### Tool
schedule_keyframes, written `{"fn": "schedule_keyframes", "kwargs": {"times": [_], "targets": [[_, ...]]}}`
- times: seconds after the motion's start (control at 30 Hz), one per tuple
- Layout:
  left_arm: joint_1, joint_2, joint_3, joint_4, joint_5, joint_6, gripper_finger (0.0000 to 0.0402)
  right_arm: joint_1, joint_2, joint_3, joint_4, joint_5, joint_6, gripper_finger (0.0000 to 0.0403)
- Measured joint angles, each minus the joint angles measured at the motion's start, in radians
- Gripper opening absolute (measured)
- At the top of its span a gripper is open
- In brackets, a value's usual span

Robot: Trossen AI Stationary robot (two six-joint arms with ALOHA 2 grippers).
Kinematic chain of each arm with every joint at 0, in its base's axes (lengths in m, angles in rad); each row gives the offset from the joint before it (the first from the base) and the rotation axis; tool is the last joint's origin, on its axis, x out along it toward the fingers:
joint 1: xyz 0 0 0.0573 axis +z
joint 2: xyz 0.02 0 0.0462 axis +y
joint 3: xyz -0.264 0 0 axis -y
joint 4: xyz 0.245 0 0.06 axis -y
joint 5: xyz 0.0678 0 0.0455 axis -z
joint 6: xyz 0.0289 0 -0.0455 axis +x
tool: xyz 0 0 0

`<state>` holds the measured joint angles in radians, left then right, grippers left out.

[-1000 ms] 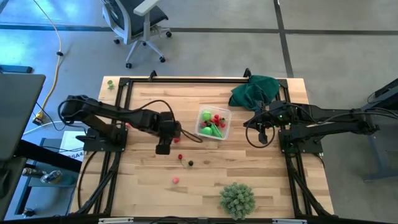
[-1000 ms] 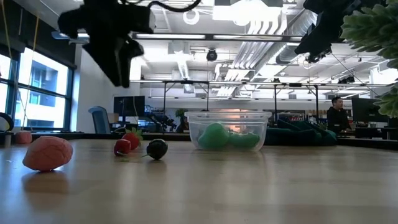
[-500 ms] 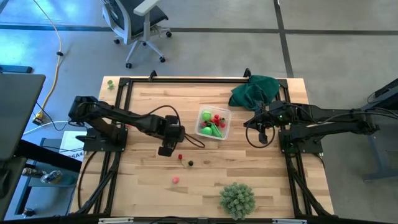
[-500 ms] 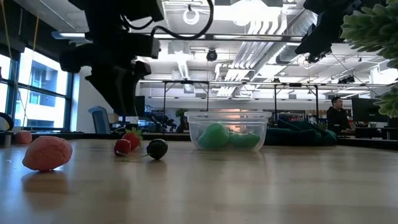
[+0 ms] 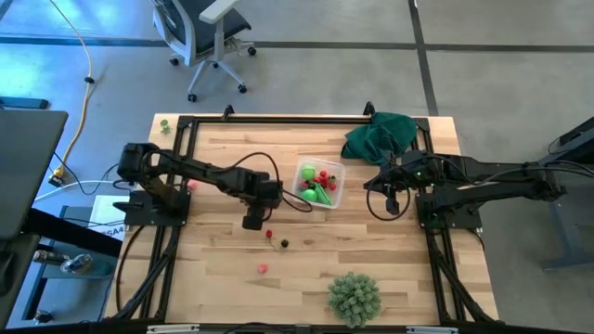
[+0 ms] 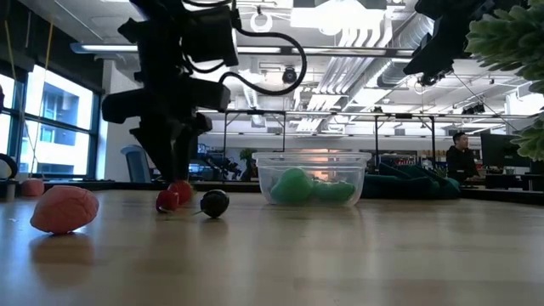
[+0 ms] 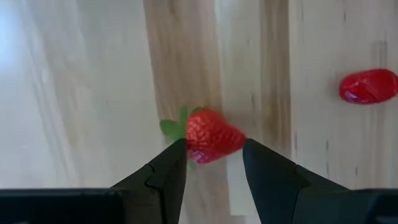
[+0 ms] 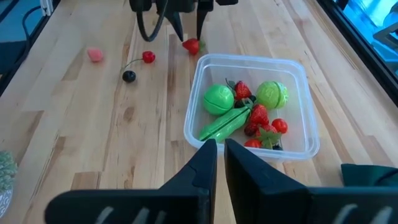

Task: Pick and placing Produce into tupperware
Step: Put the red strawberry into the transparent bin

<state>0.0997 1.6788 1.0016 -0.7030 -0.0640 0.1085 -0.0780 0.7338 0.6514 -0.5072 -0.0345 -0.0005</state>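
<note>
The left gripper (image 7: 214, 163) hangs low over the table (image 5: 223, 278) with its fingers spread, and a toy strawberry (image 7: 210, 135) sits right at the mouth of the gap, just ahead of the tips, not yet pinched. To my eye the thing to get right is centring: bring the berry's body fully between the fingers, clear of its green leaf, before closing. A small red piece (image 7: 368, 86) lies off to one side. The tupperware (image 5: 320, 185) stands near, already holding several pieces. The right gripper (image 8: 217, 151), pressed together, waits above the table to the right of the tupperware.
</note>
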Motion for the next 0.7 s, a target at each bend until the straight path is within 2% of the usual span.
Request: {"fn": "schedule_keyframes", "kwargs": {"times": [0.2,0.7], "targets": [[-0.001,0.0,0.0,0.002,-0.038,-0.011,0.0147,0.0,0.0,0.0,-0.001,0.0,0.0,0.0024],[-0.001,0.002,0.0,-0.002,-0.005,0.02,0.0147,0.0,0.0,0.0,-0.001,0.0,0.0,0.0024]]}}
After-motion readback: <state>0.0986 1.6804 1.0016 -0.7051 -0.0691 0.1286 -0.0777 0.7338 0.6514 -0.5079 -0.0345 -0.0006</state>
